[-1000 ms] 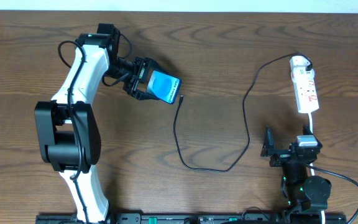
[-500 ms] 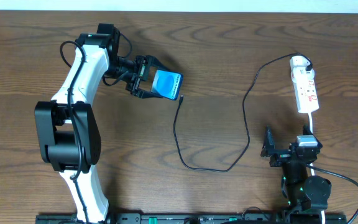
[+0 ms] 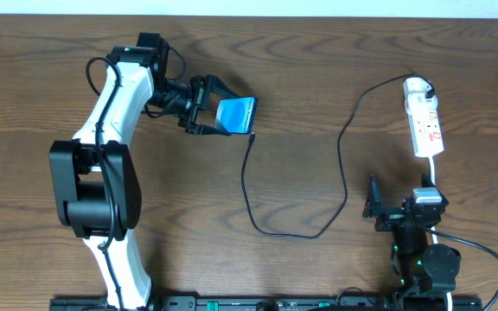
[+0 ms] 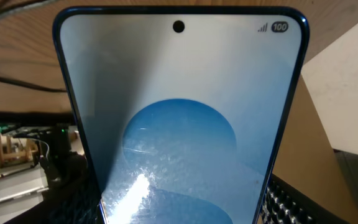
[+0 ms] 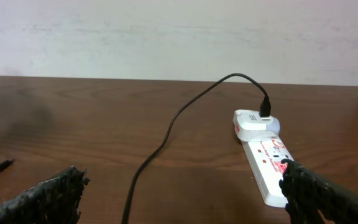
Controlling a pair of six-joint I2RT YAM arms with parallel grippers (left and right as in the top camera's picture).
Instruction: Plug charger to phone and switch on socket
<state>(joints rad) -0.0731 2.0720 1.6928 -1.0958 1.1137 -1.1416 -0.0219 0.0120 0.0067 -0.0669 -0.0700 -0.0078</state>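
Presently, the task stands at 0 of 2 steps done, as judged from how things lie.

1. Phone (image 3: 237,115): lifted off the bench (image 3: 301,52) and pinched between the left jaws at the end of the left arm (image 3: 115,95), left of centre. The blue screen faces back toward the left wrist camera. The end with the camera hole is nearest the gripper's palm. Seen from overhead the long axis looks foreshortened, so the phone is judged steeply tilted, with the other end pointing right. The port end is in view.

2. Charger (image 3: 247,186): the black cable loops across the middle of the bench. Its plug tip (image 3: 254,136) lies on the wood just beside the phone's near right corner and is not inserted. Whether it touches the phone cannot be told. The far end of the cable runs to a white adapter (image 3: 417,85).

3. Socket (image 3: 427,125): lies at the right of the bench, its long axis running near-to-far. The adapter sits in its far, rounded end. The switch position is too small to read and is judged not yet pressed.

4. Right jaws: spread wide and empty, near the socket's near end and facing along it.

Remaining: seat the tip in the phone, then press the switch.
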